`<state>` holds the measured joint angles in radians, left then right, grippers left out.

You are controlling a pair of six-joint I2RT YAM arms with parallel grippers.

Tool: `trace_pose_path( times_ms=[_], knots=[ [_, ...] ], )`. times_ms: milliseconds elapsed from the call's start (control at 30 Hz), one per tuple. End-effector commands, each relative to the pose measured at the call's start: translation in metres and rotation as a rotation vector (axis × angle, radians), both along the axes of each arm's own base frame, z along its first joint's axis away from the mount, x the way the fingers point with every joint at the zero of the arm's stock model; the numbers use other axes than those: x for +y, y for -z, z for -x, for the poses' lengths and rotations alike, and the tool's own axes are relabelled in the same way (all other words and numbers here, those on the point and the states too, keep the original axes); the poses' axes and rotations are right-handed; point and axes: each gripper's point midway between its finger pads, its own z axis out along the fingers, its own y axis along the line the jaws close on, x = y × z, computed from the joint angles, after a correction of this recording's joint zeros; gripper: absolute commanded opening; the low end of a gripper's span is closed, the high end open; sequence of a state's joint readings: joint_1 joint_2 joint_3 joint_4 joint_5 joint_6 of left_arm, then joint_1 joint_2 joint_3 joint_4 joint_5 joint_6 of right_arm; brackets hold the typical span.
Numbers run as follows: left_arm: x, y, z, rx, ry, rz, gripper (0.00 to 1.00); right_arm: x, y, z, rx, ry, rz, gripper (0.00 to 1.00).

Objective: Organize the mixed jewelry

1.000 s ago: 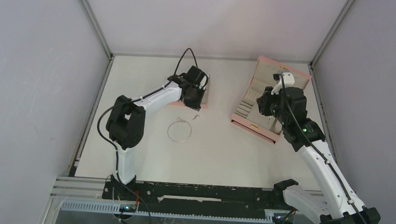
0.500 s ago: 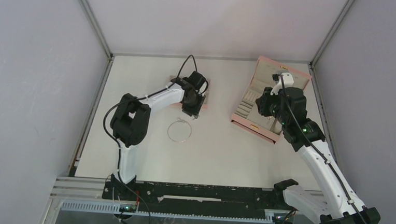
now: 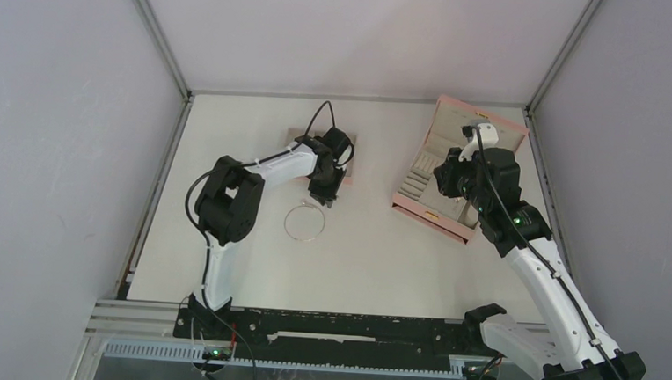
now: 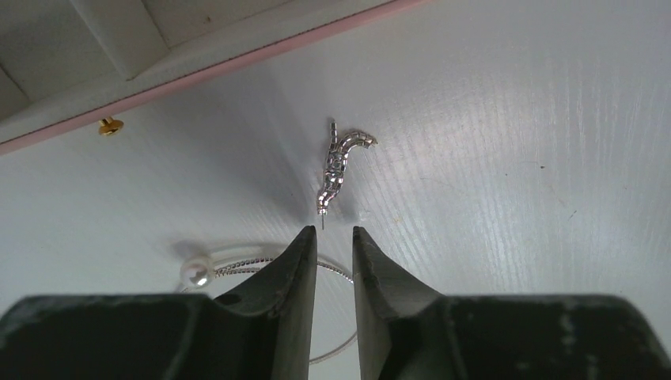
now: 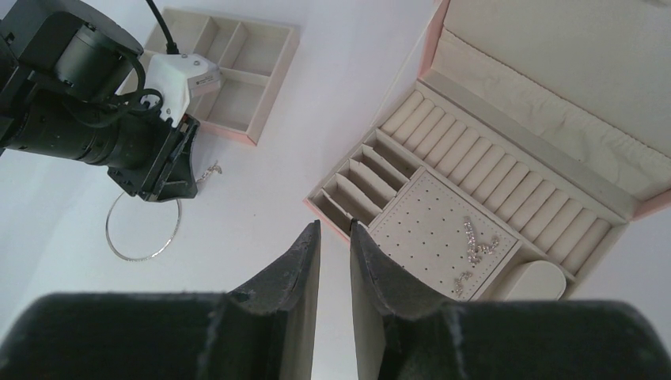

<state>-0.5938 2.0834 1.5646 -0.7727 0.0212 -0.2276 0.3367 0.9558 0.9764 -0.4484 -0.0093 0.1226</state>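
A curved silver crystal earring (image 4: pixel 340 162) lies on the white table just beyond my left gripper (image 4: pixel 335 229). That gripper is narrowly open and empty, low over the table. Under it lies the thin silver wire hoop (image 4: pixel 332 265) with a pearl bead (image 4: pixel 195 273). A tiny gold knob is fixed to the pink tray's front (image 4: pixel 198 67). In the top view the left gripper (image 3: pixel 326 198) sits between tray and hoop (image 3: pixel 286 223). My right gripper (image 5: pixel 335 226) hovers narrowly open and empty near the pink box's front edge. Two silver pieces (image 5: pixel 479 241) lie on the box's stud board.
The pink box (image 3: pixel 428 215) stands open at the back right, lid (image 5: pixel 554 47) raised, with ring rolls and small slots. The pink compartment tray (image 5: pixel 273 87) lies behind the left gripper, its compartments bare in the right wrist view. Grey walls enclose the table.
My left gripper has moved from over the tray toward the near side, down to the earring beside the hoop. The right arm has not moved.
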Motion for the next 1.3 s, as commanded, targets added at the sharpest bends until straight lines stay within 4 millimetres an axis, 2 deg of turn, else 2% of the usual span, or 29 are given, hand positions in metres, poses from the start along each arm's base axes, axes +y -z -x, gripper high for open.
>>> trace_pose_path(
  times_ms=[0,367,500,967,1267],
  knots=[
    [-0.005,-0.011,-0.011,-0.045,0.007,0.011,0.27,0.006,-0.013,-0.003,-0.035,-0.008,-0.03,0.28],
    [-0.009,-0.009,-0.017,-0.054,0.002,0.015,0.23,0.007,-0.011,-0.003,-0.031,-0.009,-0.032,0.28],
    [-0.005,-0.013,-0.024,-0.088,-0.017,-0.006,0.23,0.007,-0.012,-0.003,-0.031,-0.008,-0.033,0.28],
    [-0.009,-0.013,-0.025,-0.078,-0.012,0.009,0.22,0.009,-0.012,-0.005,-0.032,-0.013,-0.037,0.27],
    [-0.01,-0.013,-0.025,-0.074,-0.008,0.016,0.03,0.008,-0.011,-0.005,-0.032,-0.009,-0.033,0.27]
  ],
)
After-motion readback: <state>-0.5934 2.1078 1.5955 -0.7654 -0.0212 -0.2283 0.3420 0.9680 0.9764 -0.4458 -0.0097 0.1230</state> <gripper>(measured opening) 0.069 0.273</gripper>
